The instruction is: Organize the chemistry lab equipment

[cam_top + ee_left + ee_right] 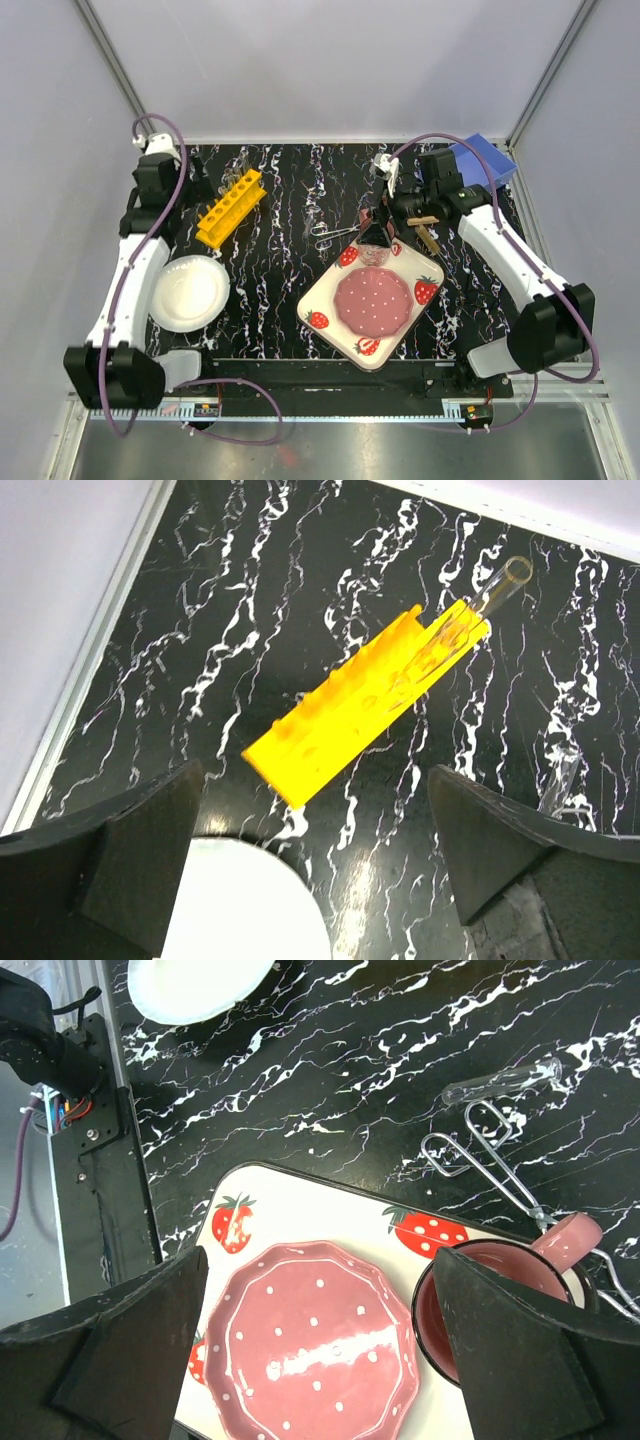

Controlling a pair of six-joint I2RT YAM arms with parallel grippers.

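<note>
The yellow rack lies at an angle at the back left of the black marbled table. One clear tube stands in its far end, and another tube lies on the table to its right. My left gripper hovers open and empty near the rack. The metal tongs lie mid-table next to a loose tube. A wooden clamp rests by the right arm. My right gripper hangs open and empty over the tray.
A strawberry-print tray carries a pink dotted plate and a pink mug. A round white plate sits front left. A blue box stands at the back right corner.
</note>
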